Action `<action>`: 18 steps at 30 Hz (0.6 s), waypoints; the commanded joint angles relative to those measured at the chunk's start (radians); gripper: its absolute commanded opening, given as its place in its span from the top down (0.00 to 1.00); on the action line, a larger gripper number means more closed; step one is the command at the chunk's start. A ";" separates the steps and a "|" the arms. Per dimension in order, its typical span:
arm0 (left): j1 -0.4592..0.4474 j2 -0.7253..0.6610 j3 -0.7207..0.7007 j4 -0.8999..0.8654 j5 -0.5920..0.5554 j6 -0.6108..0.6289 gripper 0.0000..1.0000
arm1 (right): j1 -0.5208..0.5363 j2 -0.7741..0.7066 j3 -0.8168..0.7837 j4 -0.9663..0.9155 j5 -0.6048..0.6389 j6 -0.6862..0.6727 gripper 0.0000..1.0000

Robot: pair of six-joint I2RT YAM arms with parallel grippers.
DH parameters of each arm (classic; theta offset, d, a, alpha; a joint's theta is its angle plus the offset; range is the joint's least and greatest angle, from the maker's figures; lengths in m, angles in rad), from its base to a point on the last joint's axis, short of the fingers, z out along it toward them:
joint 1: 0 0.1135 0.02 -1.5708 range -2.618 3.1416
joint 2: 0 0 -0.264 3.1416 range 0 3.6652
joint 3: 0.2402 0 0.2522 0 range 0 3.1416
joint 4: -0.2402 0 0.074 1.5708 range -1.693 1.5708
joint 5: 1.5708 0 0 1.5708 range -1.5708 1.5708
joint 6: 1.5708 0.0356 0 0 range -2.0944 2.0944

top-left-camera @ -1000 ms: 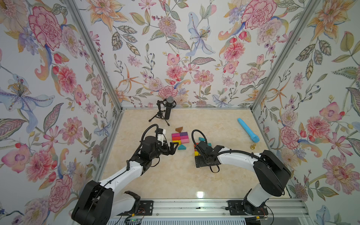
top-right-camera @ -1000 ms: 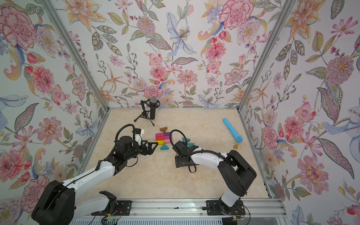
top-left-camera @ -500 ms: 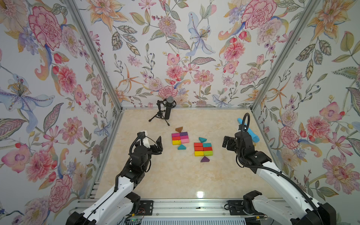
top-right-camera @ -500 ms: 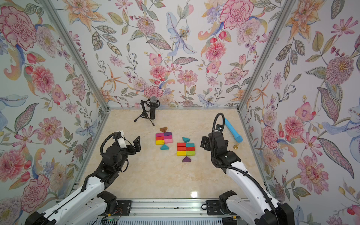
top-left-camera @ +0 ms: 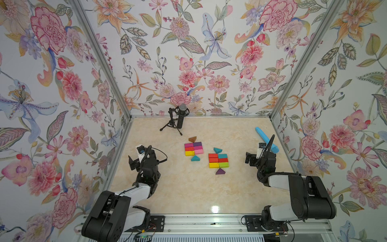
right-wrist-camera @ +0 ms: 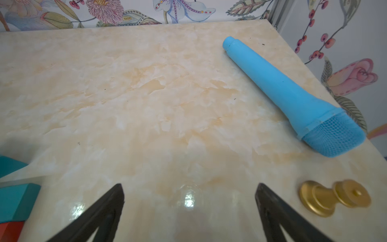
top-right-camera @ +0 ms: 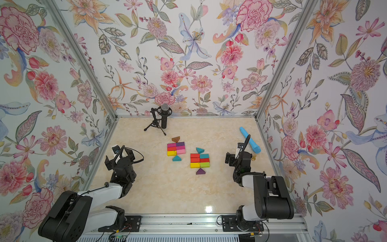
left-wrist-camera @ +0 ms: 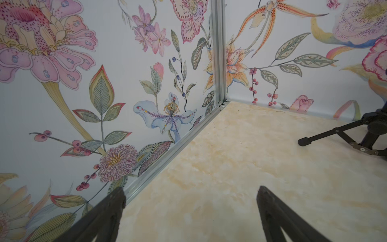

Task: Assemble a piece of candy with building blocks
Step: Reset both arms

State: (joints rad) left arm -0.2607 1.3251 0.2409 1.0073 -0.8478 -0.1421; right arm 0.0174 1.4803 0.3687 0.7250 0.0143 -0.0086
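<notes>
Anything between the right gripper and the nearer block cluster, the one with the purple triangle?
Nothing visible. Only bare table separates the open right gripper from the block cluster. The blue stick and gold knob lie on the gripper's other side, toward the wall.

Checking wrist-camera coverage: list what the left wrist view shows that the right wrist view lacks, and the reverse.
Left wrist only: tripod, left gripper, open.
Right wrist only: blue stick, gold knob, teal blocks, right gripper, open.
Both: marble table and floral wall.
</notes>
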 commanded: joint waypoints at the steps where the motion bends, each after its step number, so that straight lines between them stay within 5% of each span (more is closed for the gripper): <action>1: 0.016 0.110 -0.022 0.304 0.031 0.169 0.01 | 0.028 0.009 0.044 0.114 -0.040 -0.084 0.00; 6: 0.069 0.218 -0.050 0.499 0.199 0.222 0.01 | 0.030 0.044 -0.065 0.344 0.001 -0.071 0.00; 8: 0.075 0.176 -0.006 0.320 0.234 0.184 0.01 | 0.023 0.043 -0.060 0.330 -0.002 -0.065 0.00; 12: 0.104 0.189 -0.023 0.370 0.298 0.175 0.01 | 0.014 0.066 -0.076 0.380 0.088 -0.020 0.00; 15: 0.192 0.193 -0.020 0.302 0.489 0.106 0.01 | 0.050 0.062 -0.105 0.425 0.148 -0.042 0.00; 17: 0.214 0.260 -0.063 0.478 0.511 0.108 0.01 | 0.060 0.068 -0.124 0.477 0.163 -0.051 0.00; 18: 0.215 0.222 -0.046 0.385 0.516 0.091 0.01 | 0.056 0.069 -0.111 0.461 0.172 -0.041 0.00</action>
State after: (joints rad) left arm -0.0635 1.5448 0.2058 1.3613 -0.4458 -0.0132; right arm 0.0658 1.5364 0.2657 1.0889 0.1284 -0.0410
